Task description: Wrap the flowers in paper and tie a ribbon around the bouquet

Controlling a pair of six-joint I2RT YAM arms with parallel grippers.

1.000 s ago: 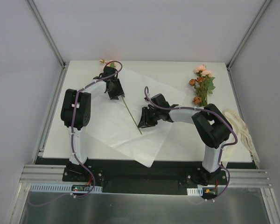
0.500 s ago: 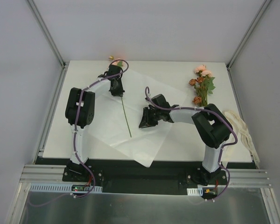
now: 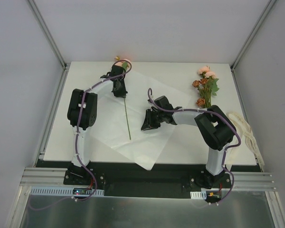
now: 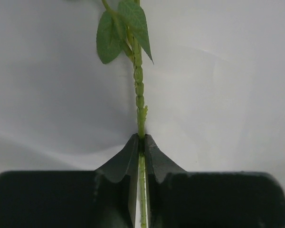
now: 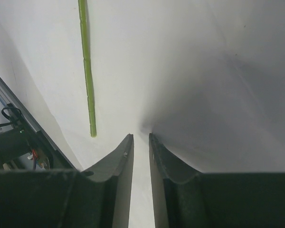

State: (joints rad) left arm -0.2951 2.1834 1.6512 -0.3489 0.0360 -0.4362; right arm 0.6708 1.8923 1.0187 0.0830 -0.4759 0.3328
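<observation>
Toward the far left of the large, thin white translucent paper sheet (image 3: pixel 109 126), the left claw (image 4: pixel 140 138) is clamped on the thin green stem of a single artificial flower (image 3: pixel 127 116) lying across it. Mid-sheet, the right claw (image 5: pixel 141 137) has its jaws nearly together at a pucker in the paper; I cannot tell whether it grips. Picking up the single flower looks to be the step in hand. The small pink, peach and rust bunch (image 3: pixel 205 88) lies well apart on the white bench (image 3: pixel 190 147), with the cream flat ribbon (image 3: pixel 247 133) by its right edge. The next move probably calls for lifting this stem and fetching the bunch.
</observation>
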